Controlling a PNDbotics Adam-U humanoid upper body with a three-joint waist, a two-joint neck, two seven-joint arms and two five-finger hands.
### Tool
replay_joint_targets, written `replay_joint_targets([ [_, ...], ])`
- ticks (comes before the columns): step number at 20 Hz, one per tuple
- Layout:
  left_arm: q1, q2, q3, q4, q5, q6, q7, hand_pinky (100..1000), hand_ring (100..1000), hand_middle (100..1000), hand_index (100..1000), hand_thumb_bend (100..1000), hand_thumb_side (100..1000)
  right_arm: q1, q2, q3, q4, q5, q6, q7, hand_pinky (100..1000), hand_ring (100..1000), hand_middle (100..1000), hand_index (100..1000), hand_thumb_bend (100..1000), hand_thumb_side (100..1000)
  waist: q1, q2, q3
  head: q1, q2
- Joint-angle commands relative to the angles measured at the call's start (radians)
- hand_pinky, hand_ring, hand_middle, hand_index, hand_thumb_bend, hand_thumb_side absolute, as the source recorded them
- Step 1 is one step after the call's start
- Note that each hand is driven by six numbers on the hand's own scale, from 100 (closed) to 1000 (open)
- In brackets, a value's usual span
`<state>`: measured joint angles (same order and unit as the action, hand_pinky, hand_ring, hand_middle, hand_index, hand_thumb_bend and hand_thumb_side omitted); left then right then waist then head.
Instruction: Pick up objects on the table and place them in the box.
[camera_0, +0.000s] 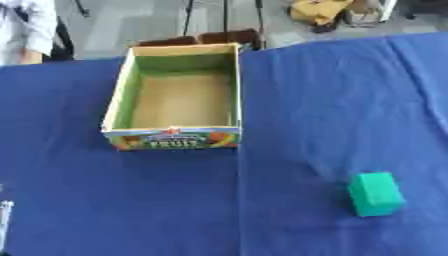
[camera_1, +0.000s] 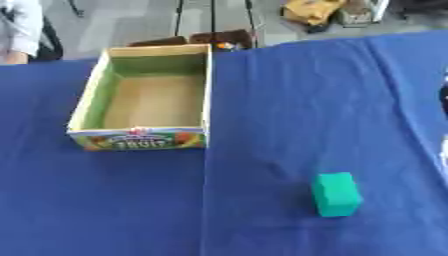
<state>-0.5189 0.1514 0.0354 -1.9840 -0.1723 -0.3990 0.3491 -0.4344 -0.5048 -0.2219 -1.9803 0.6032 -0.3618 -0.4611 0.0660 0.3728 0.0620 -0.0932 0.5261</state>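
An open cardboard box (camera_0: 122, 95) with green inner walls and a colourful fruit label on its front stands upright at the table's far left of centre. Only its bare brown floor shows inside. A green block (camera_0: 375, 194) lies alone on the blue tablecloth at the near right, well apart from the box. A thin pale sliver of my left hand (camera_0: 4, 220) shows at the lower left edge of the left eye view. A dark sliver of my right hand (camera_1: 444, 97) shows at the right edge of the right eye view. Neither touches anything.
A blue cloth (camera_0: 315, 110) covers the whole table, with a fold line running from the box's near right corner toward me. Beyond the far edge are chairs, a yellow bag and a person at the far left.
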Motion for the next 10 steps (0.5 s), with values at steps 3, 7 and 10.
replay_joint_targets([
  [3, -0.011, 0.015, 0.008, -0.016, -0.001, -0.001, 0.005, 788, 924, 924, 1000, 100, 1000, -0.008, -0.014, -0.01, -0.02, -0.001, 0.001, -0.003, 734, 660, 705, 831, 100, 1000, -0.004, -0.023, 0.001, 0.004, -0.012],
  [7, -0.011, 0.016, 0.008, -0.016, -0.001, -0.002, 0.006, 788, 924, 923, 1000, 100, 1000, -0.009, -0.019, -0.008, -0.02, -0.001, 0.001, -0.002, 735, 663, 706, 832, 100, 1000, -0.005, -0.025, 0.001, 0.004, -0.012],
  [10, -0.01, 0.016, 0.008, -0.016, -0.001, -0.002, 0.006, 788, 924, 923, 1000, 100, 1000, -0.015, -0.04, 0.0, -0.02, -0.001, 0.003, 0.004, 734, 669, 711, 834, 100, 1000, -0.007, -0.027, 0.0, 0.003, -0.009],
])
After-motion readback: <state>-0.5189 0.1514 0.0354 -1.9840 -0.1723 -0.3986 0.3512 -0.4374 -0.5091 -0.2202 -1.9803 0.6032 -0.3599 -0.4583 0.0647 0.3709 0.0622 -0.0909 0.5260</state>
